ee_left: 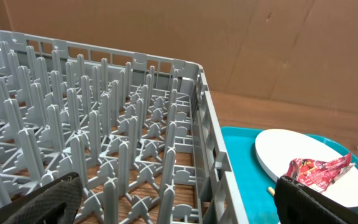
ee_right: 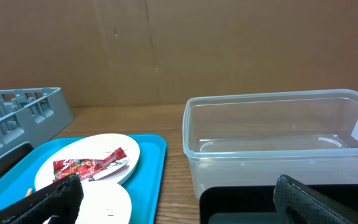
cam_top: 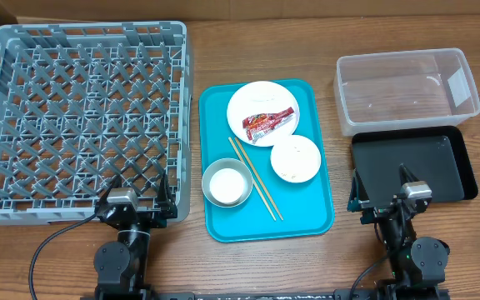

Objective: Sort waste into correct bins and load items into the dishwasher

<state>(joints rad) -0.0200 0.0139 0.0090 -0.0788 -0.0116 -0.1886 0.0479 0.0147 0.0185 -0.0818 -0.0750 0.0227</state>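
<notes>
Sorting is judged unstarted: left gripper (cam_top: 137, 192) and right gripper (cam_top: 382, 187) are held wide, empty; red wrapper (cam_top: 268, 122) on plate (cam_top: 247, 98) is likely to be pinched first.

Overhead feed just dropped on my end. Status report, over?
Both open, empty: left gripper at rack, right gripper at black tray. Red wrapper on plate, on teal tray. Both rack and tub empty. Nothing in the way.
</notes>
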